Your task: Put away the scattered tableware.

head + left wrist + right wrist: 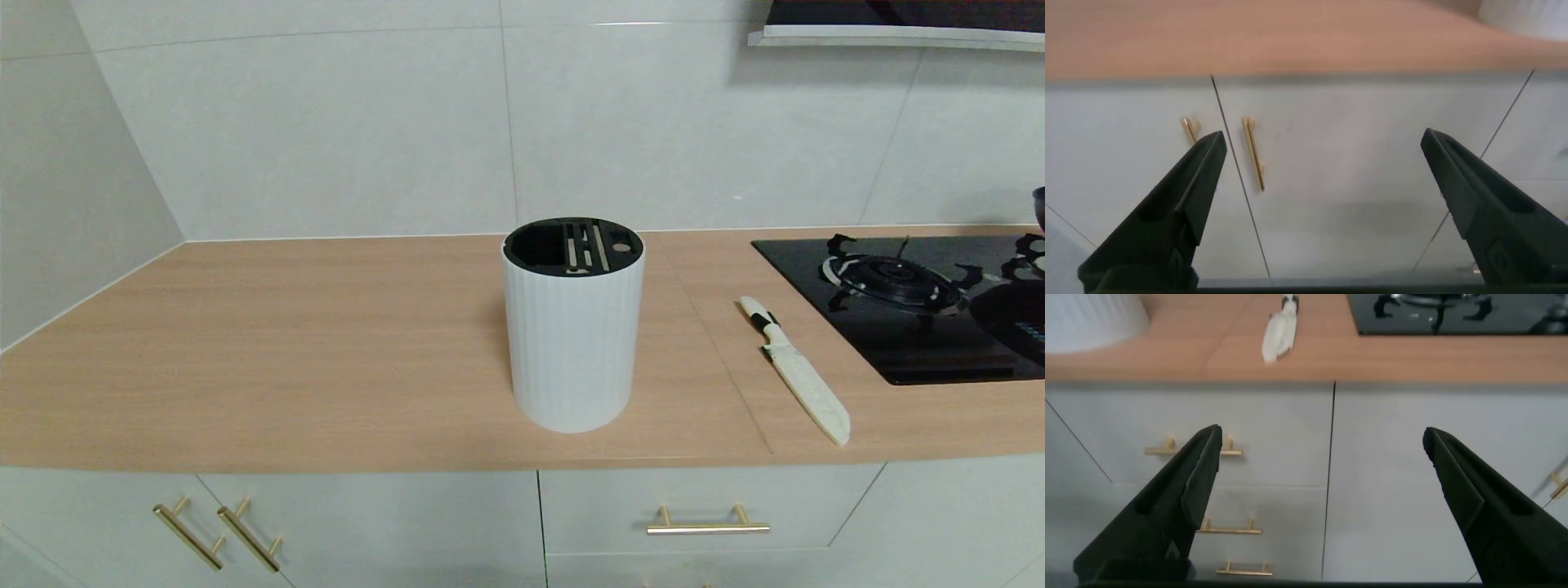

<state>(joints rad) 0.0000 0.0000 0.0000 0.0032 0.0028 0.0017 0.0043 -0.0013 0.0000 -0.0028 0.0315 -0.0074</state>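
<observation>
Your knife (793,371) lies flat on the worktop (286,351), right of the white holder (573,322), handle at the far end. The right tool (1321,434) and left tool (1324,136) hang lower than the holder, both spread wide and empty. Use the right one: grip across the handle, then tip the blade down into a holder slot.

I'm facing a kitchen here: wooden countertop (326,351) under a pale tiled wall (326,122), black gas hob (894,339) set into it on my right, hood (890,34) above that, white cupboards (367,523) with brass handles (707,527) below, and a knife (793,371) lying near a white knife block (573,335).
</observation>
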